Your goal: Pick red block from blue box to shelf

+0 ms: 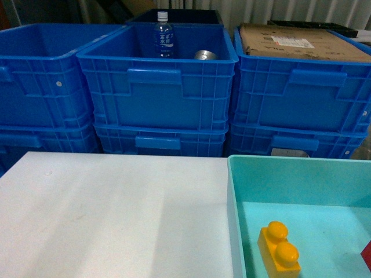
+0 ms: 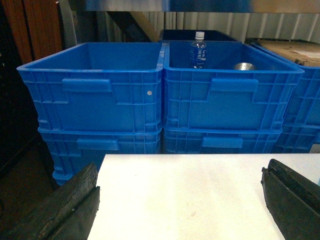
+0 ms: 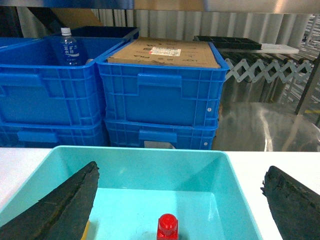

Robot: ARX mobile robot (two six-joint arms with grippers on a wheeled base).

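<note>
Small glossy red plastic block (image 3: 167, 227) standing in the pale aqua smooth-walled plastic box (image 3: 150, 165), centred below the right gripper (image 3: 180, 200).

Risk, as a judgement: a descent off-centre could tip the stud-topped block or catch the yellow two-stud brick (image 1: 279, 248) lying to the gripper's left. Right gripper fingers (image 3: 55, 205) are spread wide, holding and touching nothing; the left gripper (image 2: 180, 200), likewise wide apart, hangs over the white surface (image 2: 185, 195). No shelf is clearly identifiable.

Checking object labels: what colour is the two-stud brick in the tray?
Yellow; the two-stud brick lies in the aqua tray, clearest in the head view.
</note>
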